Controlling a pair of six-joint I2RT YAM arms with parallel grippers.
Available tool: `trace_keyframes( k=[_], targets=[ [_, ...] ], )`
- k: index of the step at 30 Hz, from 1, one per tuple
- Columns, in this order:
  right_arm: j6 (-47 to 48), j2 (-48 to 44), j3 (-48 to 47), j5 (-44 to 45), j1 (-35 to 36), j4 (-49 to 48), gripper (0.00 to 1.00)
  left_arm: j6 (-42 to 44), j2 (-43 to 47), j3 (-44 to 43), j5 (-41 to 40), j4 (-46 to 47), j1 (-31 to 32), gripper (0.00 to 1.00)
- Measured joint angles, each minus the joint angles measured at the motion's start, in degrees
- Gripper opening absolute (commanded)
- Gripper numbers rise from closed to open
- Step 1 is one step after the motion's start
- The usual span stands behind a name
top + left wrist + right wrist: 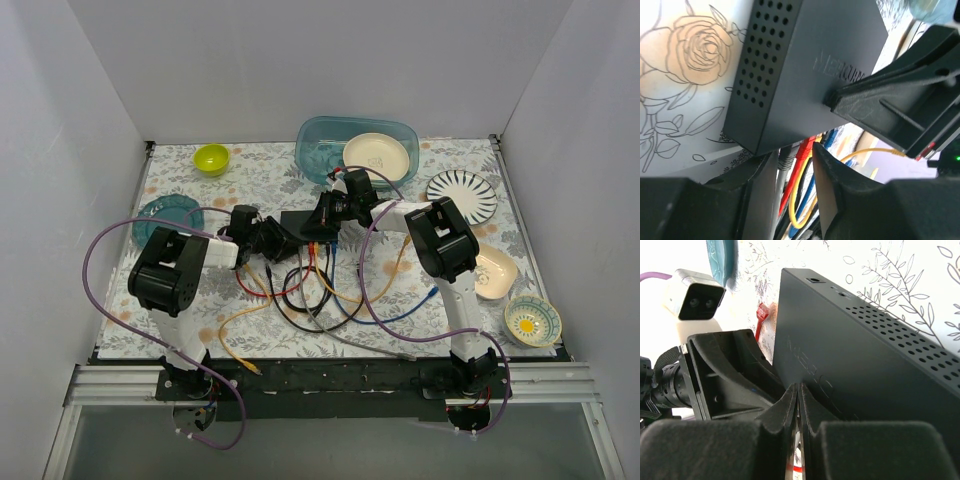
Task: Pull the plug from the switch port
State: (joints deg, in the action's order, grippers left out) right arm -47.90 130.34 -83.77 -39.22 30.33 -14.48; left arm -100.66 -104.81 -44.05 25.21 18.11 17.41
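The matte-black switch (300, 221) lies mid-table, and several coloured cables run from its near edge. In the left wrist view the switch (805, 65) fills the top. My left gripper (795, 152) sits at its port edge. Its jaws are part open around a grey plug (786, 159) and a red plug (805, 150). My right gripper (799, 386) is shut, with its tips pressed on the switch's top face (850, 355). It also shows in the left wrist view (835, 100). In the top view the left gripper (272, 240) and right gripper (328, 212) flank the switch.
Loose red, blue, yellow, black and grey cables (320, 290) sprawl in front of the switch. A blue tub (320, 150) holding a cream plate (376, 156) stands behind it. A green bowl (211, 158), a teal plate (160, 215), a striped plate (462, 196) and two bowls (532, 320) ring the mat.
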Motion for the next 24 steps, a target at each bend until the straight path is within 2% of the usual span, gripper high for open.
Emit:
trace_keyframes(
  k=[10, 19, 23, 24],
  targets=[
    [0.0, 0.0, 0.0, 0.0, 0.0, -0.1, 0.12, -4.7, -0.8, 0.1, -0.9, 0.3, 0.0, 0.24],
    [-0.2, 0.0, 0.0, 0.0, -0.1, -0.1, 0.12, -8.4, -1.8, 0.2, -0.5, 1.8, -0.1, 0.28],
    [-0.2, 0.0, 0.0, 0.0, -0.1, -0.1, 0.12, -9.6, -2.2, 0.1, -0.3, 1.9, -0.2, 0.22],
    [-0.2, 0.0, 0.0, -0.1, -0.2, -0.1, 0.12, -9.8, -2.4, -0.1, -0.2, 1.9, -0.2, 0.16]
  ],
)
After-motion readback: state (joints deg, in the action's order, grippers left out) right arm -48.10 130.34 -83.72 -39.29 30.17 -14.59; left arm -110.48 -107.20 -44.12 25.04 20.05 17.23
